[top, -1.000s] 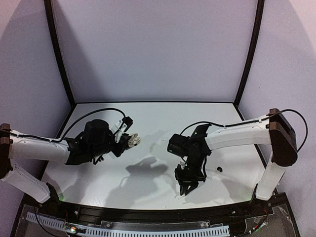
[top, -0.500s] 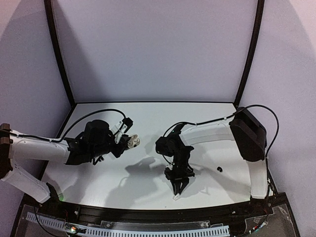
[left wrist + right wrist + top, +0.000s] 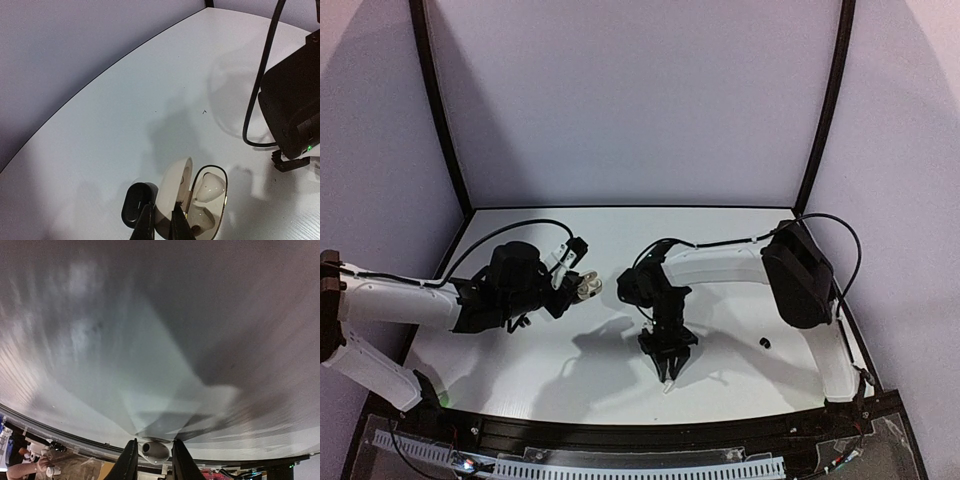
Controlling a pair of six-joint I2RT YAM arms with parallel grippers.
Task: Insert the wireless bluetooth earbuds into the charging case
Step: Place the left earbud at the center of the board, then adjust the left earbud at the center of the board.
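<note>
**Carrying step, earbud to case.** The right tool, lower centre of the overhead view, is pinched narrow on a white earbud and points toward the near edge of the surface. The left tool, left of centre, is closed on the upright lid of the open white charging case.

The next move, as judged, is to bring the earbud up and left over the case and align its stem with a well.

Only the left wrist view shows the wells, and a black case just beside the white one. Only the overhead view shows a black nub lying right of the right tool.
</note>
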